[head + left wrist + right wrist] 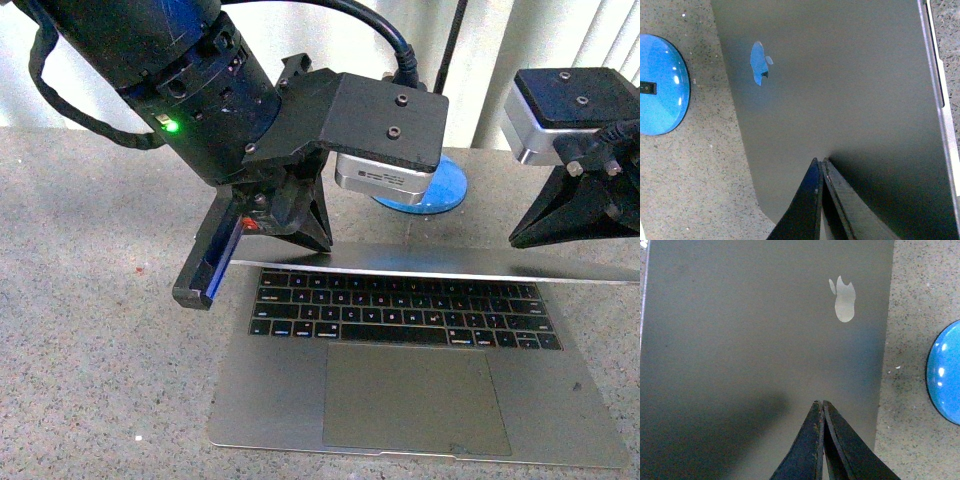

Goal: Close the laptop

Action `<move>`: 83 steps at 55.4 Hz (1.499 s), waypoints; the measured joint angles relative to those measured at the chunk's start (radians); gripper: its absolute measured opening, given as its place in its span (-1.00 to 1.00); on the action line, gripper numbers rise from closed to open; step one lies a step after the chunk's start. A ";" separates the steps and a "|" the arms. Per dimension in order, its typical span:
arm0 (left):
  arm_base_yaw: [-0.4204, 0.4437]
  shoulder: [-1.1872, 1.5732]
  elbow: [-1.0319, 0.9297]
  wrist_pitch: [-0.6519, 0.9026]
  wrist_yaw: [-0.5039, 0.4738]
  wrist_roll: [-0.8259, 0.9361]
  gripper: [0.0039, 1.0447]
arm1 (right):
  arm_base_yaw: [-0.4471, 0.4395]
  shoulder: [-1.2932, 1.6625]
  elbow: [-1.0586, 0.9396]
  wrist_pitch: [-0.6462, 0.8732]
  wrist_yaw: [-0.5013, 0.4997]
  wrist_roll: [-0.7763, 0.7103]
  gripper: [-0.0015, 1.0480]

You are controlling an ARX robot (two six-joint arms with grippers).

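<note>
The laptop (pixel 405 395) lies on the grey worktop (pixel 90 330), its lid (pixel 840 90) about half shut. The left tool (pixel 821 163) and the right tool (pixel 821 404) are both pinched tight with nothing inside. Their tips seem to rest on the lid's back. The lid looks thin, stiff and slippery. I think a soft push near its top edge is best, because the screen could crack.

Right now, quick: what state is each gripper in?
Left gripper: closed, empty, tips at the laptop lid.
Right gripper: closed, empty, tips at the same lid.
</note>
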 joint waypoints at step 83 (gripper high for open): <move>-0.045 0.116 -0.232 0.351 0.019 -0.101 -0.94 | 0.026 0.120 -0.207 0.276 -0.035 0.090 -0.94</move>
